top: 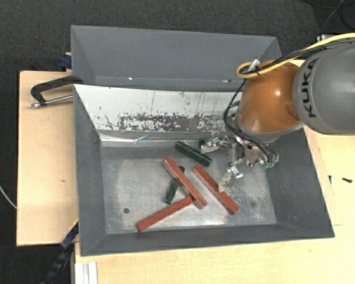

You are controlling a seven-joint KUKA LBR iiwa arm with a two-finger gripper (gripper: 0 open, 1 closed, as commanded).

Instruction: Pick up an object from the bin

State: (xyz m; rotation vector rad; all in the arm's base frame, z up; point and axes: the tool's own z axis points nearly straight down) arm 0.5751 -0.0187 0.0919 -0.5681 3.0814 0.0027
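Observation:
My gripper hangs below the orange wrist cover at the right of the bin, its metal fingers pointing down just above the bin floor. Right beside its tip, to the lower left, lies a red-brown flat bar, slanting down to the right; nothing shows between the fingers. A second red-brown bar lies parallel to it further left. A dark green block rests near the back wall, left of the gripper.
A third red-brown bar lies toward the front, touching the second one's lower end. A dark green stick sits partly under the bars. Bare bin floor stretches at the left and far right.

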